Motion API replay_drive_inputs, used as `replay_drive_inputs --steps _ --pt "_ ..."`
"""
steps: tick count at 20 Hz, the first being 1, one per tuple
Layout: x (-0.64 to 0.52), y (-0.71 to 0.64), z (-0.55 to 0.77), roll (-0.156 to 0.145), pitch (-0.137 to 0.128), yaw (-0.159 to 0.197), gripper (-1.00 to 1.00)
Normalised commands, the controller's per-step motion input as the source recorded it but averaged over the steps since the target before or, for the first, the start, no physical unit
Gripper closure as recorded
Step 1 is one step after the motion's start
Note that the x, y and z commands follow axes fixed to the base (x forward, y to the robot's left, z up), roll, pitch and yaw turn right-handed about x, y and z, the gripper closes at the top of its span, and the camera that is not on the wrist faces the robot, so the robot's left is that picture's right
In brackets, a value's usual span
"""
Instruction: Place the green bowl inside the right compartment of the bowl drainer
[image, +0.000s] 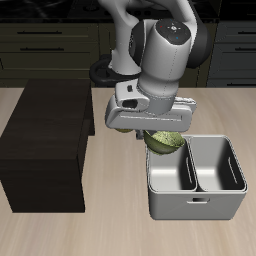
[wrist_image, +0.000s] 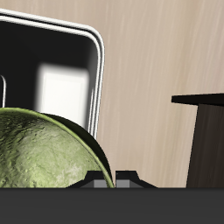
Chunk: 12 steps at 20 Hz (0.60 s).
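Wooden table (image: 110, 235), green bowl (image: 165, 141) tilted in the end effector's (image: 160, 135) grasp above bowl drainer (image: 195, 205).

The exterior view looks down from the front and above onto the whole bench (image: 60, 235). The wrist view rides on the end effector, facing down, very close. Both share the green bowl (image: 166, 141), the bowl drainer (wrist_image: 96, 52) and the dark cabinet (wrist_image: 206, 140).
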Motion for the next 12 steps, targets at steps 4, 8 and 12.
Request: replay_drive_inputs --steps 4,8,12 --pt "0.03 -0.07 -0.02 -0.008 0.013 -0.003 1.00" --pt "0.00 -0.03 -0.04 -0.007 0.006 0.030 1.00" --pt "-0.04 0.02 -0.15 -0.001 0.020 0.028 -1.00"
